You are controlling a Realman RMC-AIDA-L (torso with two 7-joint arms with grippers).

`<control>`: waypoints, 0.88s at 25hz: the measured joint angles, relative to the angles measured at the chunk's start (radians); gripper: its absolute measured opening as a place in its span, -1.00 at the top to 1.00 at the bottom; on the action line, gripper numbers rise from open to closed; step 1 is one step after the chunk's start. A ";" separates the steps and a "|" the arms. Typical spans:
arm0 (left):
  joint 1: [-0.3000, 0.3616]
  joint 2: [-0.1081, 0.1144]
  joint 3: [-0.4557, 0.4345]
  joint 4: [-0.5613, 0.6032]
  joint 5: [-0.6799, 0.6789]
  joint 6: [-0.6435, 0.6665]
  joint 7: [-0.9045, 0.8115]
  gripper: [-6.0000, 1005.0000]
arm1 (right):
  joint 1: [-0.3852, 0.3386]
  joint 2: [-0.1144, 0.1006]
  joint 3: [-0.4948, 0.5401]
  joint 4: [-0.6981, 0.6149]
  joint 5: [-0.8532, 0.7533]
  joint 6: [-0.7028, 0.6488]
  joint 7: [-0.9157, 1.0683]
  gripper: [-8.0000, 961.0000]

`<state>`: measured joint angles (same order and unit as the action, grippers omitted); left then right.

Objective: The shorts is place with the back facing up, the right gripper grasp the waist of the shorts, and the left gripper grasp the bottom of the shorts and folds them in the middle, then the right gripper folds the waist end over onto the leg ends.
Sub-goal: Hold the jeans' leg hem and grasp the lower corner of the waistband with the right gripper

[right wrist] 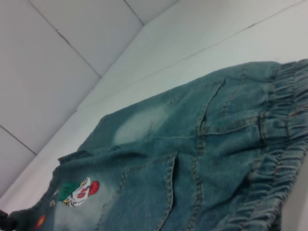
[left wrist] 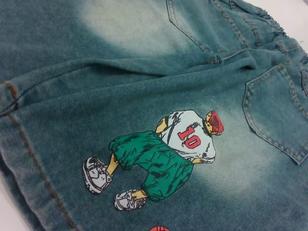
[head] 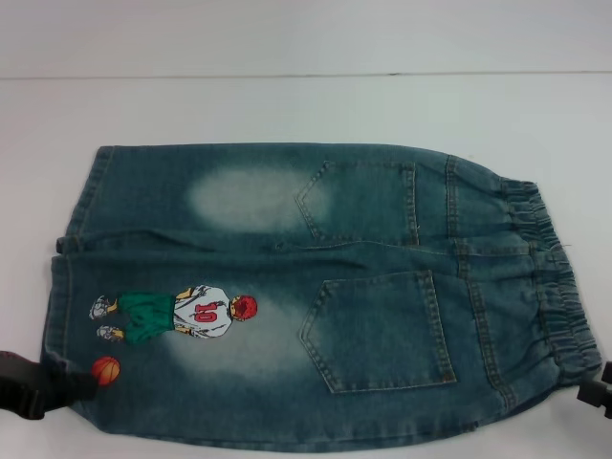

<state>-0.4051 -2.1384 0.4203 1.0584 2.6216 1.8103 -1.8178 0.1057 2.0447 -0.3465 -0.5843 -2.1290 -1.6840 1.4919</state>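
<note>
Starting at your left: the left gripper [head: 38,384] sits at the near-left corner of the shorts [head: 316,287], right at the bottom hem [head: 57,287]. Its black body shows, overlapping the denim edge beside the orange ball print; its fingers are nearly closed, most likely pinching cloth. The shorts lie flat on the white table [head: 306,105], back up, legs to your left, waistband [head: 555,277] to your right. The basketball player print [left wrist: 159,159] sits in the lower middle of the left wrist view. Both back pockets face up. The right gripper [head: 601,394] pokes in by the waistband's near corner, mostly out of view; finger state can't be read.
</note>
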 joint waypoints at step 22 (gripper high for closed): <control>-0.001 0.000 0.000 0.000 0.000 0.009 0.000 0.91 | 0.042 -0.006 -0.008 0.004 0.000 0.016 0.020 -0.74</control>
<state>-0.4065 -2.1383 0.4203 1.0584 2.6215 1.8190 -1.8178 0.1478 2.0391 -0.3549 -0.5801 -2.1291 -1.6684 1.5121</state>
